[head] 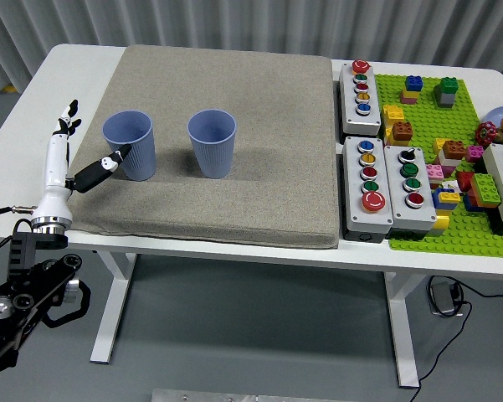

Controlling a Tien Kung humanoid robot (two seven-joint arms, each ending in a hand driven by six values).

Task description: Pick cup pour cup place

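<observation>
Left hand (67,159) open beside the left cup (130,145); both cups upright on the mat.

From my remote seat I see the left hand at about 9 o'clock of the left cup, fingers (66,117) spread and pointing up-table, thumb (103,164) stretched toward the cup's upper wall; it looks to be just touching, though I can't be sure from this height. It grips nothing. The second cup (212,142) stands at 3 o'clock of the first, apart from it, both on the grey mat (234,75) covering the white table (33,92). At 3 o'clock of the mat sit grey button boxes (366,180), then a green brick baseplate (452,226) strewn with coloured bricks. I can read no labels, brand marks or writing on the cups or boxes at this size.
</observation>
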